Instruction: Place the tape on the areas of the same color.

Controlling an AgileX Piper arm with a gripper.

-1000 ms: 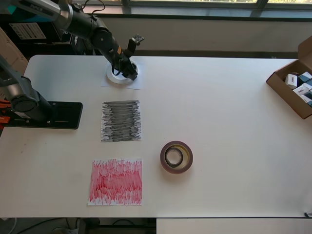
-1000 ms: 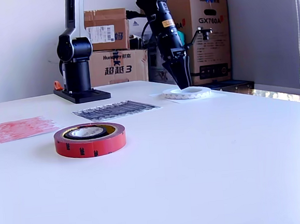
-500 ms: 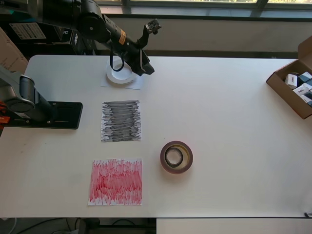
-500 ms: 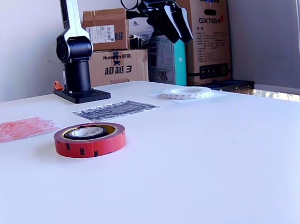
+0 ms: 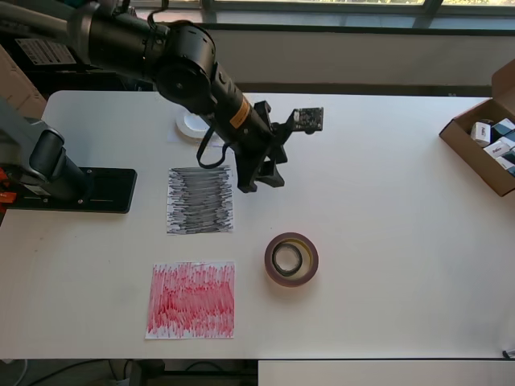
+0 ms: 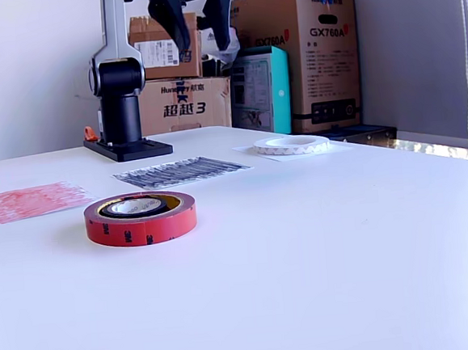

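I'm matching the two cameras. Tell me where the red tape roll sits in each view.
Overhead view: red tape roll sits centre, right of the red sheet.
Exterior view: red tape roll sits lower left, right of the red sheet.
Shared landmark: the black sheet.

Broad white surface (image 5: 378,161) with rounded corners, seen in part from overhead. Lying flat on it, in a column toward the overhead view's left: plain white paper sheet (image 5: 225,138) at top, black-scribbled paper sheet (image 5: 200,199) in the middle, red-scribbled paper sheet (image 5: 191,299) at bottom, each apart from the next. Wide flat white tape ring (image 6: 292,144) resting on the white sheet. Dark red-brown tape roll with yellowish core (image 5: 291,259) standing on bare surface, just right of the gap between the black and red sheets, with a small black roll (image 5: 290,258) sitting inside its core. Black flat arm base plate (image 5: 80,190) at the left edge. Open brown cardboard box (image 5: 475,153) at the right edge.
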